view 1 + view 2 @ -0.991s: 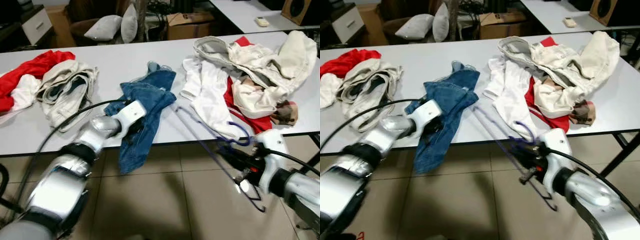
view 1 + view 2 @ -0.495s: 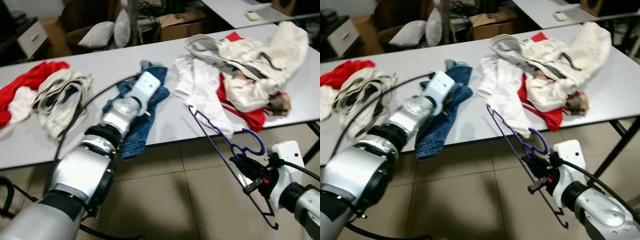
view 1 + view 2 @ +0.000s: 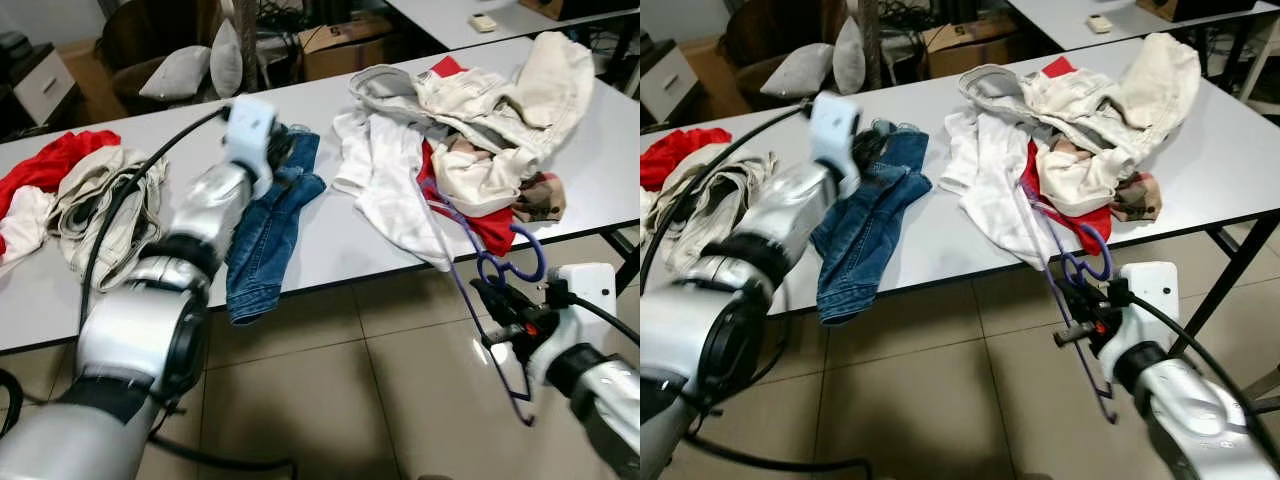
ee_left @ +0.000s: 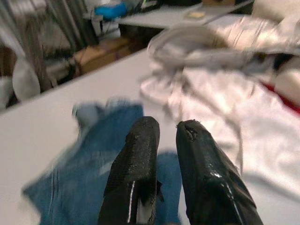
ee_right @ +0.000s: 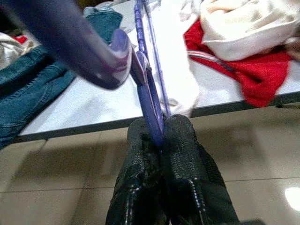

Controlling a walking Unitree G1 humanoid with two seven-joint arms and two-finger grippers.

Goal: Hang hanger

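While the purple hanger (image 3: 478, 262) is pinched in the right gripper (image 5: 157, 136) off the table's (image 3: 345, 240) near edge, long axis running far-left, the left gripper (image 4: 166, 129), nearly closed and empty, is held over the jeans (image 3: 265, 225).

The left arm is stretched far forward and up, its silver segments in one long line, with a black cable running along it. At its end the left gripper (image 4: 166, 133) points ahead; its two black fingers (image 4: 136, 173) are nearly together, with only a thin gap between the tips and nothing in it. The right arm is bent low at the robot's right side. The right gripper (image 5: 159, 133) has its fingers pressed tight on a thin purple bar.
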